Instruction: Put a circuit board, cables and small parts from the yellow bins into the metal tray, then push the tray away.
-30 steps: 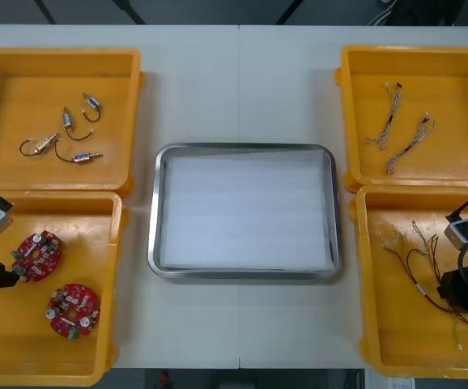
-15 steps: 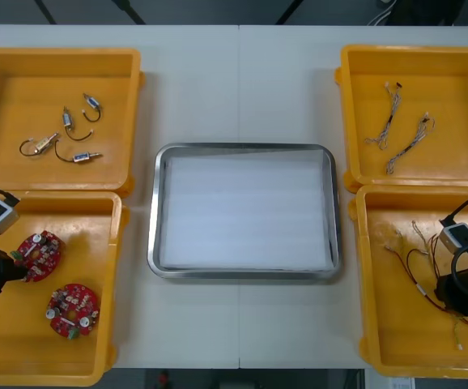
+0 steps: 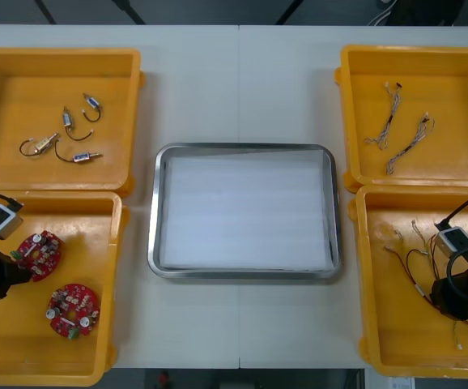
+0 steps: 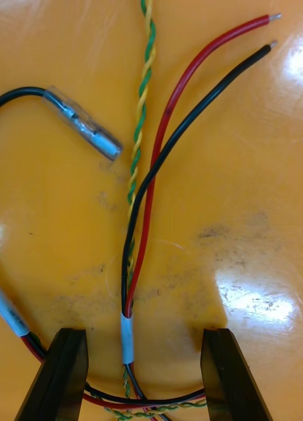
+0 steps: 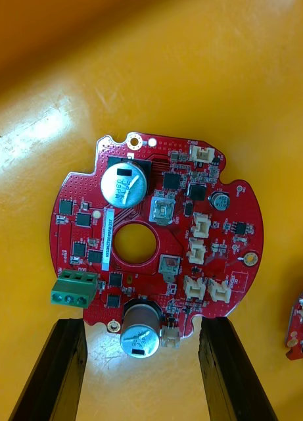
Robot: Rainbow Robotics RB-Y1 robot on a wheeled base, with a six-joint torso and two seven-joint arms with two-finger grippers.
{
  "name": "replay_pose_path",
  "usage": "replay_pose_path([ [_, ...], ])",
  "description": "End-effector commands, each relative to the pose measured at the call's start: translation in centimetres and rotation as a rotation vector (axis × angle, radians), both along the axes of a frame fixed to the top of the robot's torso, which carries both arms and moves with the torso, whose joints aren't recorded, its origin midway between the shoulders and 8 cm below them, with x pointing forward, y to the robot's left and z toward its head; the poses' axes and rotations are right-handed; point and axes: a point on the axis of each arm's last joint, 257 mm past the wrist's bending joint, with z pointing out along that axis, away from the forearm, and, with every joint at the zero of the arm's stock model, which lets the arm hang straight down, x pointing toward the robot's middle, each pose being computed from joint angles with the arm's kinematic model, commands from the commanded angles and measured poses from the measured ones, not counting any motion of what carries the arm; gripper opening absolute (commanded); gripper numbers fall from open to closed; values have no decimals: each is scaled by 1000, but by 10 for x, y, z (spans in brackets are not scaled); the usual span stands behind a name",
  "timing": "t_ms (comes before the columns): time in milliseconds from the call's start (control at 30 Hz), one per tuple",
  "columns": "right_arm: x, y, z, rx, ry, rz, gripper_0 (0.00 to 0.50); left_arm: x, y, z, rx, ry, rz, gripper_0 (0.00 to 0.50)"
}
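on the desk (image 3: 242,81) the tray (image 3: 157,211) sits bare (nothing loaded yet). left end effector (image 5: 141,322), wide, straddles a circuit board (image 5: 154,243) in its bin (image 3: 96,243); right end effector (image 4: 141,332), wide, straddles cables (image 4: 128,276). next: descend, close squarely.

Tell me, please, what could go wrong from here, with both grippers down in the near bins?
1. The right gripper stands open around the red and black cables, with a green and yellow twisted cable running against them; closing may lift them all, tangled.
2. The left gripper stands open at the edge of the circuit board, where a silver cylinder sticks up; the fingers may pinch it or slip off the round rim.
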Motion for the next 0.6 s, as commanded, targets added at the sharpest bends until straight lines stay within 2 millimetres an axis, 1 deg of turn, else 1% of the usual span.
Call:
replay_pose_path([
  [33,-15,12,-11,10,26,36,317,11,7,10,70,-36,-82,500],
  [67,-16,13,-12,12,27,36,164,11,7,10,70,-36,-79,500],
  [133,-16,12,-12,12,28,35,31,11,8,10,71,-36,-75,500],
  [167,-16,12,-12,12,28,35,0,11,8,10,69,-37,-71,500],
  [400,-13,11,-10,1,22,44,0,10,13,3,57,-28,-46,500],
  [500,-9,9,-6,-9,10,55,0,10,11,0,47,-33,-42,500],
  [600,-4,9,5,-25,-10,74,0,11,11,0,44,-35,-38,500],
])
